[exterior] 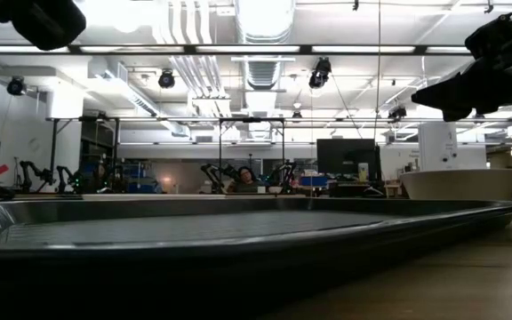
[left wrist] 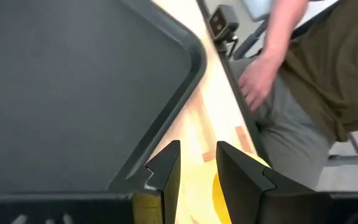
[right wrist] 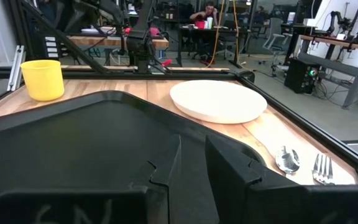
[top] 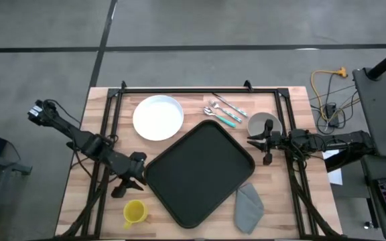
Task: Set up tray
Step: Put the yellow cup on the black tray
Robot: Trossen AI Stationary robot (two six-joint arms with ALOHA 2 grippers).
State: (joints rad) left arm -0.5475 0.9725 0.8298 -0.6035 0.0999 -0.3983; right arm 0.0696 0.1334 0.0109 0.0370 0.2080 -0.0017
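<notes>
The black plastic tray [top: 198, 173] — rounded corners, raised rim — lies skewed mid-surface [top: 287, 207], left hand [top: 139, 169] at one corner, right hand [top: 254, 142] at another, both narrowly parted, gripping nothing.

Tableware and a cloth on the wooden counter [top: 86, 194].
Plate [top: 158, 118], spoon [top: 214, 114] and fork [top: 228, 104] lie at the far side; bowl [top: 263, 124] right; cup [top: 134, 212] and cloth [top: 249, 205] near.
</notes>
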